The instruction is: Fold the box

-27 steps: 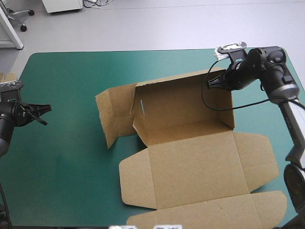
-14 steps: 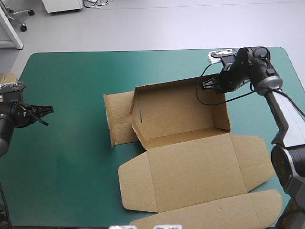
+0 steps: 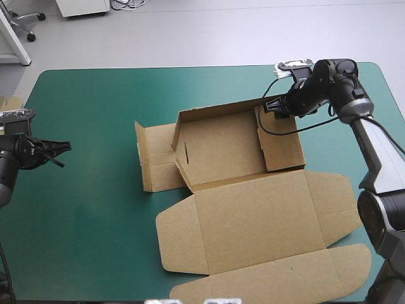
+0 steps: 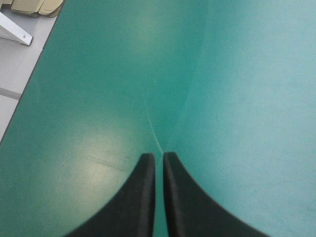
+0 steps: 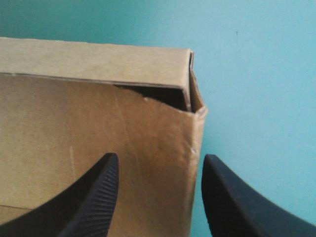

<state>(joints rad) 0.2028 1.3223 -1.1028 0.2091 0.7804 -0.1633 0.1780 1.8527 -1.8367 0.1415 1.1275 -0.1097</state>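
Right of centre on the teal-green cover [image 3: 88, 209]: brown box [image 3: 253, 215], far walls raised, lid flat toward the near edge. Right gripper [image 5: 160, 163] spread, seemingly astride its far right wall. Left gripper [image 4: 159, 155] pressed together above bare cover near the left edge.

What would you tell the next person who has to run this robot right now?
Left gripper: shut, holding nothing, over bare teal-green cover near the table's left edge.
Right gripper: open, at the far right corner of the box, with the raised right end wall between its fingers, not clamped.
Box: mid-table. The far wall and right end wall are up, the left end flap is splayed outward, and the lid is flat toward the near edge.
Done: two walls raised.
Left: raise the left end flap and tuck the walls.
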